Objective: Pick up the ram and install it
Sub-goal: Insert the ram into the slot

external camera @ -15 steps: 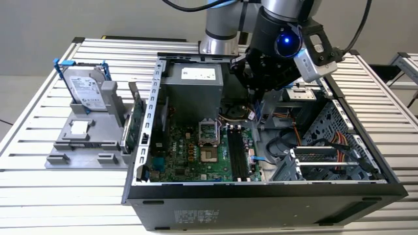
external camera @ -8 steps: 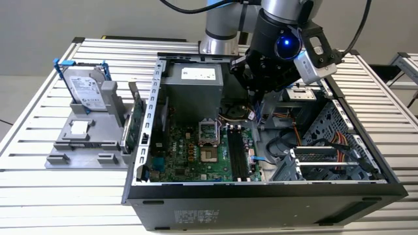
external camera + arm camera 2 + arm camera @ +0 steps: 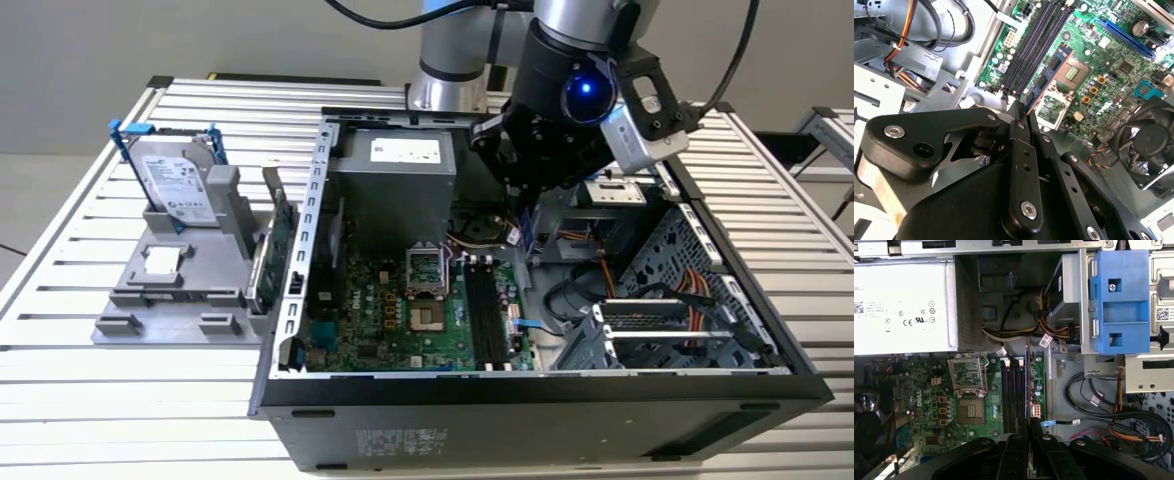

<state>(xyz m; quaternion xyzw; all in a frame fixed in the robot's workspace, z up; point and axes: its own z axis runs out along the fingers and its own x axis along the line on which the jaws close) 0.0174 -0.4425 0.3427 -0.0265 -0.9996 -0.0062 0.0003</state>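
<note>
My gripper [image 3: 527,200] hangs inside the open computer case [image 3: 534,385], over the motherboard. It is shut on the ram [image 3: 1046,75], a thin blue stick with chips that pokes out past the fingertips [image 3: 1018,116]. In the first wrist view the ram [image 3: 1027,385] shows edge-on as a thin line, above the black memory slots [image 3: 1013,395] and in line with them. The stick is clear of the slots [image 3: 1034,45], upright by their edge away from the CPU socket [image 3: 1066,75]. The slots [image 3: 487,315] lie toward the case's front.
A grey power supply [image 3: 394,165] fills the back of the case. A blue drive bracket [image 3: 1119,305] and loose cables [image 3: 1104,405] lie beside the slots. A fan [image 3: 1149,145] sits by the socket. A hard drive [image 3: 180,180] and a green card [image 3: 274,255] stand outside the case.
</note>
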